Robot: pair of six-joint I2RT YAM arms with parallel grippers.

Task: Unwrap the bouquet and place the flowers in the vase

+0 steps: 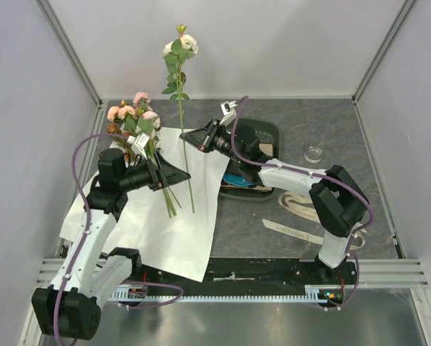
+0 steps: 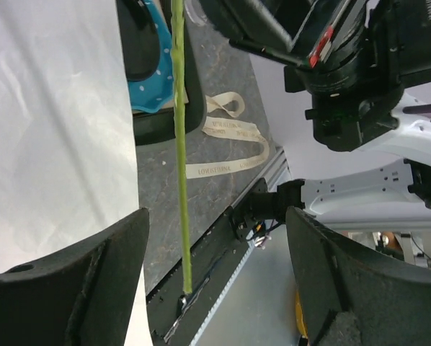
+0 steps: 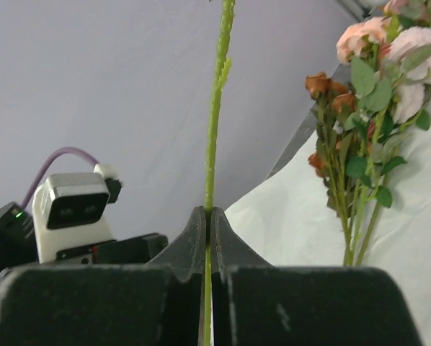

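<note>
Flowers in two lots: one single stem and a loose bunch.

Single stem pinched in right claw, jaws closed tight on the green stalk, roughly mid-length. Held off the table, just left of dark tray. Long axis near-to-far in top view, close to upright in right wrist view; exact tilt hard to tell. Cream bloom at the top end, against back wall. Cut end pointing down toward near edge, over white paper.

Left claw wide open, holding nothing. Same stalk passing through the gap between its two fingers, touching neither as far as left wrist view shows. Claw sitting well above the paper, beside the lower stems of the bunch.

Bunch lying flat on the paper, left of the single stem. Pink and peach blooms pointing to far left, just past the paper's far edge; stem ends pointing to near right, fanned out a little.

Paper spread flat, unwrapped, over left half of table. Cream ribbon loose on the table right of the paper, near the right arm base.

Vase upright on the right side, well apart from both lots of flowers, nothing in it.
</note>
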